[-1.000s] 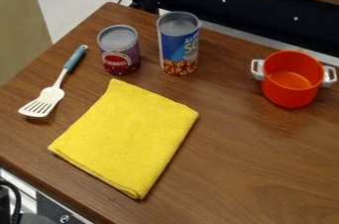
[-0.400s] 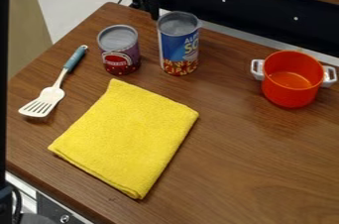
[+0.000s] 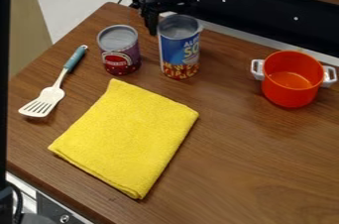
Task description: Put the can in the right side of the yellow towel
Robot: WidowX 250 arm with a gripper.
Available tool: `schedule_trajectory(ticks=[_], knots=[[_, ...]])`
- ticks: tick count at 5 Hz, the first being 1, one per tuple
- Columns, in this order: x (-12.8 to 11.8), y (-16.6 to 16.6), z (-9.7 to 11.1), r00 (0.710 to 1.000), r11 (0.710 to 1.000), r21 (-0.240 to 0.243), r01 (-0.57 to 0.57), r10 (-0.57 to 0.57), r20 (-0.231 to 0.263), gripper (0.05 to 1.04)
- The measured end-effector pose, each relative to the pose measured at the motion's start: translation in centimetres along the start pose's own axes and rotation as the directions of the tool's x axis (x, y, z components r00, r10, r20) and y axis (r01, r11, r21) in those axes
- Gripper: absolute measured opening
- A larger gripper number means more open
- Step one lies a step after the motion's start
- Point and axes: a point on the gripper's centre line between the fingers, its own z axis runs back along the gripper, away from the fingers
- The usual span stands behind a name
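Lower and nearer than in the earlier frames, the black two-finger gripper (image 3: 164,10) has come down behind the tall blue, red-and-yellow printed metal can (image 3: 179,49), and the can itself has shifted slightly toward the camera. It stands upright on the brown wood-grain table (image 3: 258,168), beyond the upper edge of the folded yellow cloth towel (image 3: 126,134) and off it. Since the can's rim hides part of the gripper, one cannot tell how wide the jaws stand, or whether they have any hold. The likeliest trouble is a nudge rather than a grasp: if the gripper bears on the can from behind, so tall and narrow a body could tip forward or slide. Its smooth, curved wall might also slip from an off-centre grip, and a carry kept too low could drag its base into the cloth and ruck up the fold. The short purple-and-red can (image 3: 119,52) is near enough to be knocked by a sideways swing. The towel looks soft and faintly napped, a roughly four-sided pad with rounded corners, which may give a little under the hard base. Well apart to the right is the round, glossy orange-red pot (image 3: 291,82) with white loop handles; to the left lies the slotted cream spatula (image 3: 44,100) with a slim blue-green grip.
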Motion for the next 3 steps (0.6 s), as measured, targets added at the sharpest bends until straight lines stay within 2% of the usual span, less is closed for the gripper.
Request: schedule_trajectory(ticks=[1, 3], knots=[[-1.3, -0.3, 1.0, 1.000, 0.999, -0.042, -0.002, 0.002, -0.009, 0.999], [-4.7, -0.1, 2.1, 1.000, 0.997, -0.080, 0.008, -0.010, -0.024, 0.999]])
